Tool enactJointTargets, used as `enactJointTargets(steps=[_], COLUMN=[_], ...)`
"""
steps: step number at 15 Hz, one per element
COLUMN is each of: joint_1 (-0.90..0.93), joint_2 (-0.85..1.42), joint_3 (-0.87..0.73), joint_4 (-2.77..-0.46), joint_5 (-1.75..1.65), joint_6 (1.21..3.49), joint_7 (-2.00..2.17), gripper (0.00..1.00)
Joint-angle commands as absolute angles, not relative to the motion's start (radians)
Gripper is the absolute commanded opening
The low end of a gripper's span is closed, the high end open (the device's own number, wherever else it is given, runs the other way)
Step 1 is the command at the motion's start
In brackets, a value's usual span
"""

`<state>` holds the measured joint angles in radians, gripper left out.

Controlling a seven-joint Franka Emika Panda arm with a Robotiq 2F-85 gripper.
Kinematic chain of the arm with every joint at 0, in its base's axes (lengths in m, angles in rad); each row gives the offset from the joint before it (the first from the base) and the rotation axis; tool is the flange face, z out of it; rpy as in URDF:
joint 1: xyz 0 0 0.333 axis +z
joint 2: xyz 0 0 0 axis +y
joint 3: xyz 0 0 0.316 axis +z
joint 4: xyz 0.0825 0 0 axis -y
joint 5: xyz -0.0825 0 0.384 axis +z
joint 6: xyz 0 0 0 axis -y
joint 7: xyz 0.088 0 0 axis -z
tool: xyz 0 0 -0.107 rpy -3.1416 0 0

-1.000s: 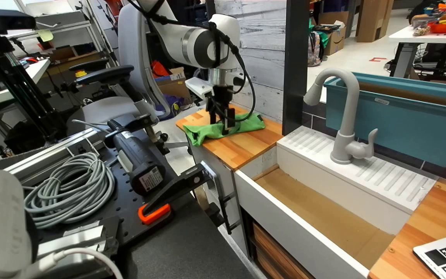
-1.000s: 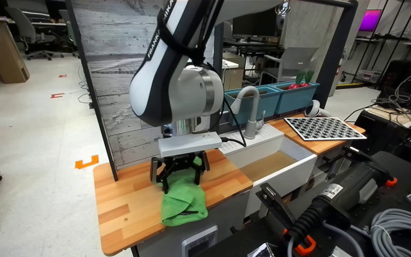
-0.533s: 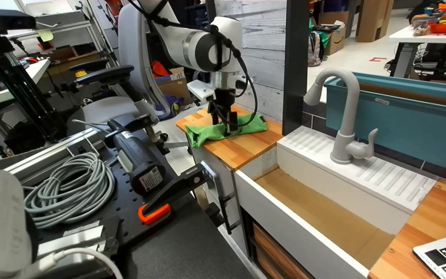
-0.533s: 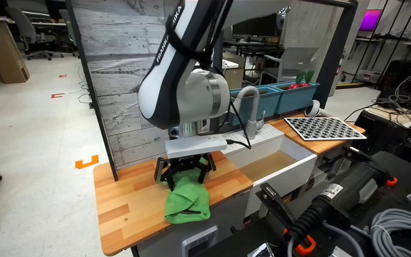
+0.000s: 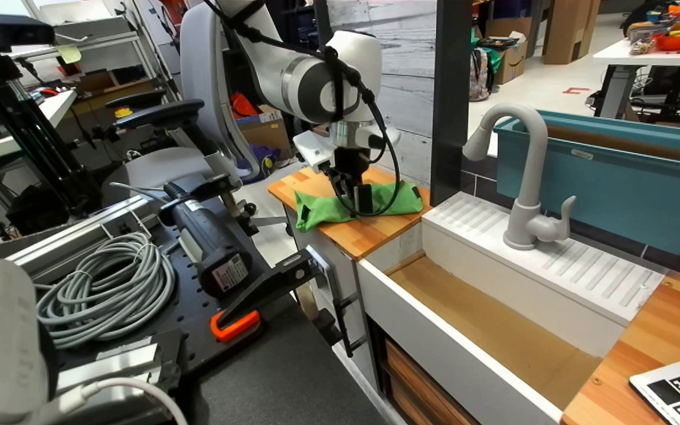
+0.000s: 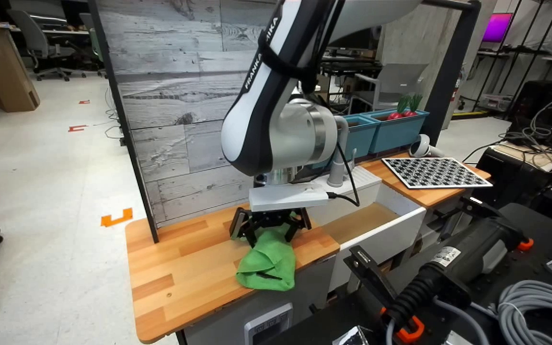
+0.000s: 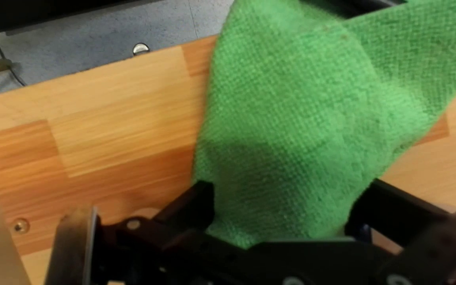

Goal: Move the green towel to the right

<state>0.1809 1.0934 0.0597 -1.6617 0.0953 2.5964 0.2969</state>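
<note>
Towel point(image 7: 303, 118), green and loosely folded: lying front to back across the wooden counter point(image 6: 185, 273), just left of the white sink point(image 5: 428, 342) in both exterior views, and hanging slightly over the front edge. Straddling its narrowed middle with two black fingers point(image 7: 394, 208), standing well apart and touching cloth on both sides; apparently pushing it, not gripping it. Apparently resting on the wood rather than dangling in the air.

Probably being mid-task, with the sink side as the likely goal.

Risking a slip, from pushing soft, bulky cloth with open fingers, and so leaving the towel behind or twisting it askew. Risking a snag on the dark post point(image 5: 451, 106), near the far end, from going right without lifting. Risking a droop into the sink, from overshooting the counter's side. Risking a tumble off the front, from letting the overhanging part outweigh the rest. Possibly scraping the wood, from pressing the fingers too low. Possibly hooking the looping black cable point(image 5: 367, 93) on the gray faucet point(image 5: 530, 200), from swinging farther than needed.
</note>
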Motion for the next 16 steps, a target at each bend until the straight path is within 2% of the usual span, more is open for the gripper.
enactJointTargets(steps=[1,16], joint_1=[0.138,0.130], joint_2=[1.049,0.975], joint_3=[0.066,0.051], joint_4=[-1.758,-1.845], joint_5=[0.133,0.159], joint_6=[2.658,2.661], joint_7=[0.267,0.288], gripper=[1.00,1.00])
